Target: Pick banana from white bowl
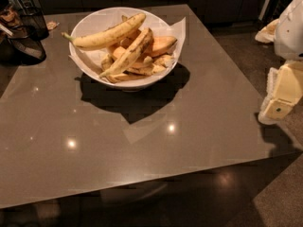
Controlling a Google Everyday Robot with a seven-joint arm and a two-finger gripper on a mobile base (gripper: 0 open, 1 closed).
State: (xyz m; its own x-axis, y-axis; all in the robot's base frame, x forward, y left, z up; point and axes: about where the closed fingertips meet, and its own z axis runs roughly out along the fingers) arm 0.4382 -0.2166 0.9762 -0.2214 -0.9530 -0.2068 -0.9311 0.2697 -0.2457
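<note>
A wide white bowl point(90, 63) with white paper sheets over its rim stands on the far middle of the grey table point(118, 145). Several bananas lie in it. One long yellow banana point(106, 34) rests across the top, its stem to the left. A second banana point(129, 53) lies diagonally below it, over more fruit. My gripper point(279, 105) is at the right edge of the view, beside the table's right edge and well away from the bowl, with nothing seen in it.
A dark wire basket point(23, 37) with items in it stands at the table's far left corner. The table's front edge runs across the bottom of the view. Dark floor lies beyond the right edge.
</note>
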